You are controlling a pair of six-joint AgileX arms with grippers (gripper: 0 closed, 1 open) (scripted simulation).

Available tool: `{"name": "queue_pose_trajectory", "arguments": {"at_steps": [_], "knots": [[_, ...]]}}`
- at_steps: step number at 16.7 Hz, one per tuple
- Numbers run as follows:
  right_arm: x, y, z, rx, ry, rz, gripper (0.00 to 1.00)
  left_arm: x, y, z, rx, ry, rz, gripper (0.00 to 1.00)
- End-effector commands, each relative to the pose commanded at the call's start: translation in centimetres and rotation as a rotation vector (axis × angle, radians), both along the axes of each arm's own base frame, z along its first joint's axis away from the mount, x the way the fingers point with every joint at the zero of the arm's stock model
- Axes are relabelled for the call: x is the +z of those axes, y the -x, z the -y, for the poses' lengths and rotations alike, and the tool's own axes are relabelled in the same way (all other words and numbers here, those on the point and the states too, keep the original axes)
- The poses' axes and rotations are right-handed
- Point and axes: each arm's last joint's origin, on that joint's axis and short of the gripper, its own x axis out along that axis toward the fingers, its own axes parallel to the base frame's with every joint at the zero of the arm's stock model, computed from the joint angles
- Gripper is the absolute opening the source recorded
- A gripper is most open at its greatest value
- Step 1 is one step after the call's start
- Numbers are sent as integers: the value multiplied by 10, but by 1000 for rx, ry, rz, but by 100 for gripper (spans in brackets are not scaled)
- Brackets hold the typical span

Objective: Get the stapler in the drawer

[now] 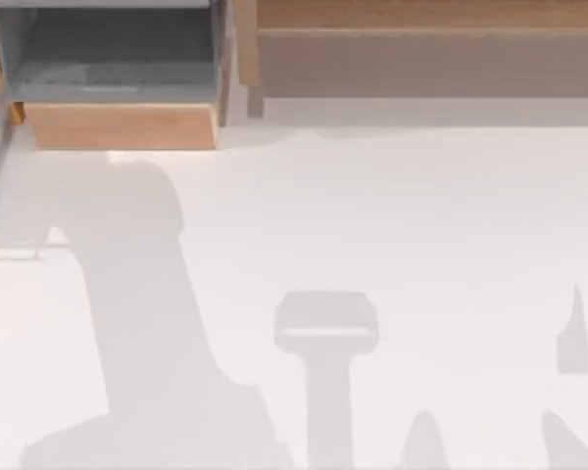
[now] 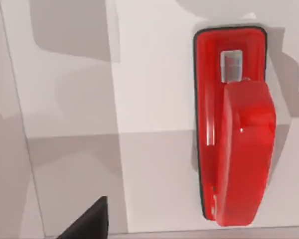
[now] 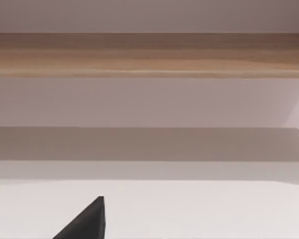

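The stapler is lying flat on a pale surface in the left wrist view, its red body running lengthwise with a small white glint on the rounded top and a clear window near one end. A dark tip of the left hand is poking into that same picture, well apart from the stapler and not touching it; how far that hand is opened I cannot tell, and it is gripping nothing that can be seen. In the top view the drawer is sitting at about 11 o'clock on the counter, pulled open, its tan front panel facing the near side and its grey floor and walls showing bare, with nothing lying inside. Just beside it, running from 12 toward 1 o'clock, the longer wooden unit is showing its beige-grey recess, also holding nothing visible. Grey shadows are falling across the counter's near half. In the right wrist view a dark tip of the right hand is pointing toward that unit's wooden edge; whether its fingers are apart I cannot tell.
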Motion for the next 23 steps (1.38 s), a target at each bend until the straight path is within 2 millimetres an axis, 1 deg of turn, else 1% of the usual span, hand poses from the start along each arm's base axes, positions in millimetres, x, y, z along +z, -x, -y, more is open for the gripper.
{"name": "queue_pose_trajectory", "arguments": {"at_steps": [3, 5, 9, 11, 13, 15, 16, 18, 21, 23], "knots": [[0, 0, 0, 0, 0, 0, 100, 47, 12, -13, -89, -64, 172, 100], [0, 0, 0, 0, 0, 0, 100, 77, 21, -25, -159, -148, 317, 100], [0, 0, 0, 0, 0, 0, 100, 132, 46, -58, -293, -422, 612, 100], [0, 0, 0, 0, 0, 0, 100, 149, 62, -79, -347, -595, 727, 100], [0, 0, 0, 0, 0, 0, 100, 157, 81, -102, -395, -777, 808, 100], [0, 0, 0, 0, 0, 0, 100, 154, 102, -122, -441, -958, 856, 100], [0, 0, 0, 0, 0, 0, 100, 148, 113, -131, -465, -1040, 870, 100], [0, 0, 0, 0, 0, 0, 100, 128, 134, -144, -516, -1189, 881, 100], [0, 0, 0, 0, 0, 0, 100, 82, 166, -151, -604, -1345, 881, 100], [0, 0, 0, 0, 0, 0, 100, 44, 185, -145, -669, -1396, 881, 100]]}}
